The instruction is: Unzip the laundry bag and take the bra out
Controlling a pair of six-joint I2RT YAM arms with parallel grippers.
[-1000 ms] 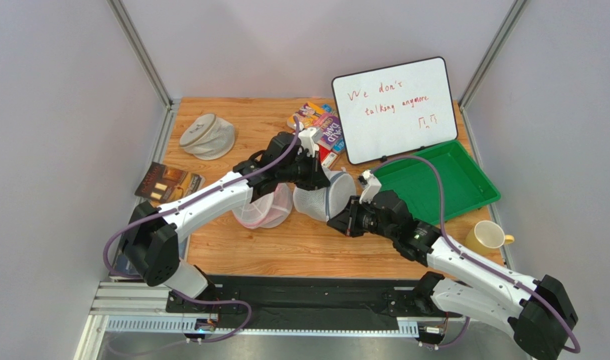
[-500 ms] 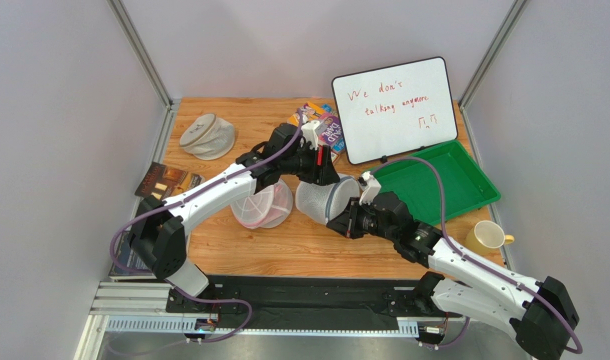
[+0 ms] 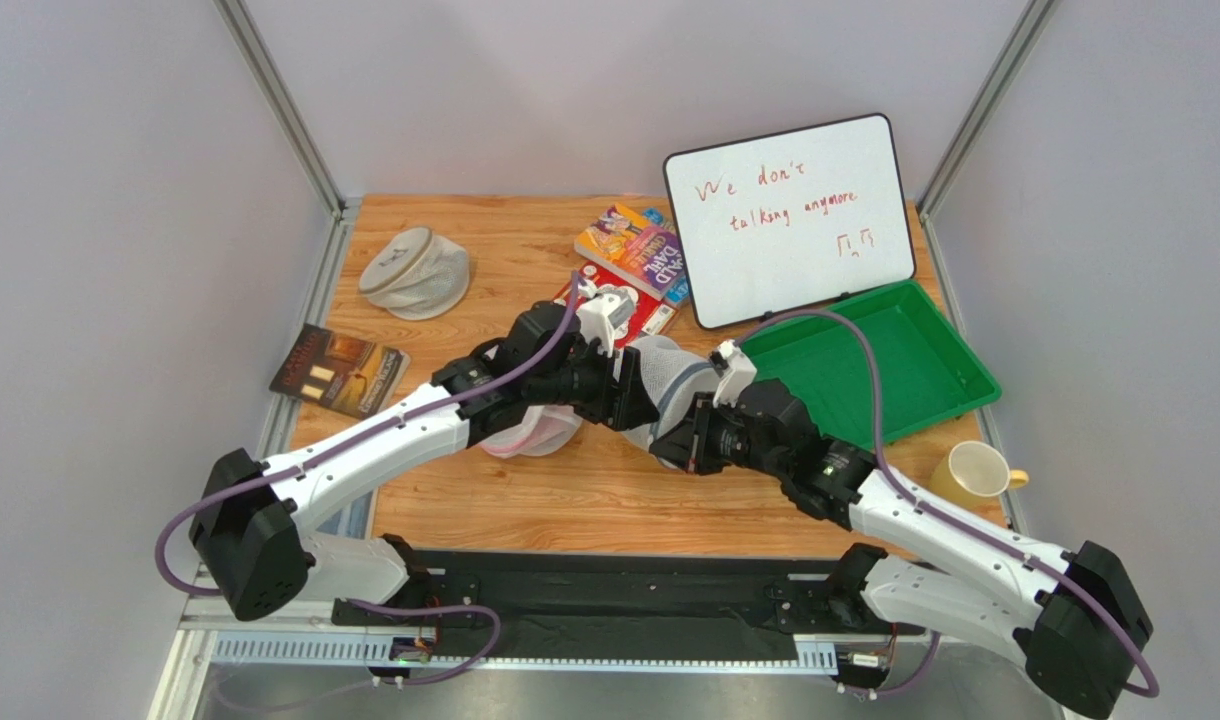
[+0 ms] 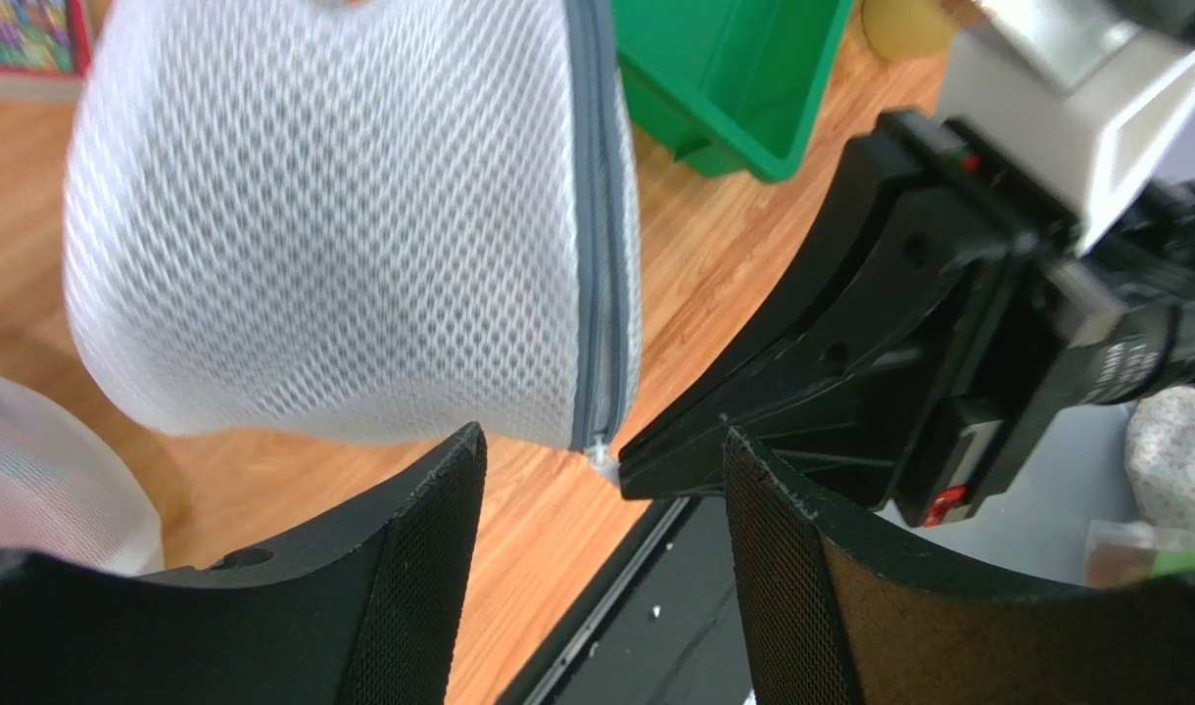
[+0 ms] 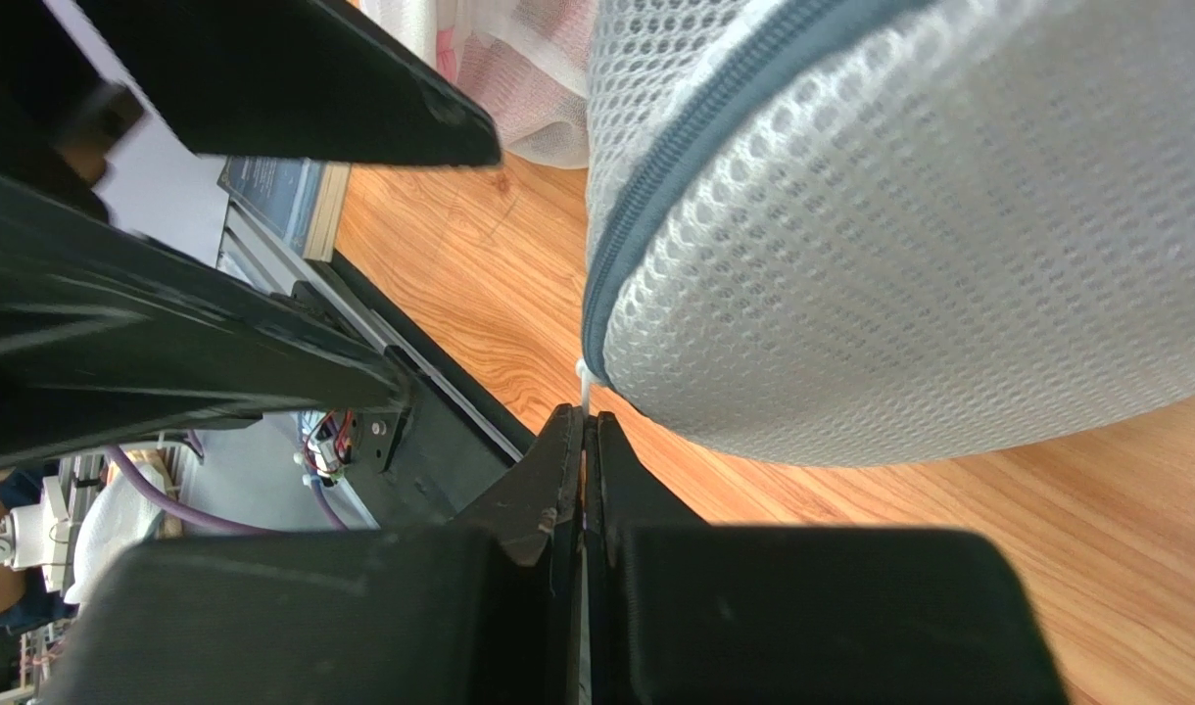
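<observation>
Mesh laundry bag (image 4: pixel 339 221) sits at eleven o'clock from our partly open left end effector (image 4: pixel 604 456) (zipper (image 4: pixel 596 221) running twelve to six); the right end effector (image 5: pixel 583 426) pinches its zipper pull (image 5: pixel 583 385).

Laundry bag (image 3: pixel 669 375) sat mid-table (image 3: pixel 616 503), left gripper (image 3: pixel 627 402) at its left, right gripper (image 3: pixel 673 444) at its near edge. Second mesh bag (image 3: pixel 529 432) lay just left, under left arm. Third bag (image 3: pixel 415 272) lay far left. Book (image 3: pixel 335 369) overhung left edge. Books (image 3: pixel 631 249) lay behind laundry bag, whiteboard (image 3: pixel 789 218) right of them. Tray (image 3: pixel 872 360) lay before whiteboard, mug (image 3: pixel 974 473) nearer than tray.
</observation>
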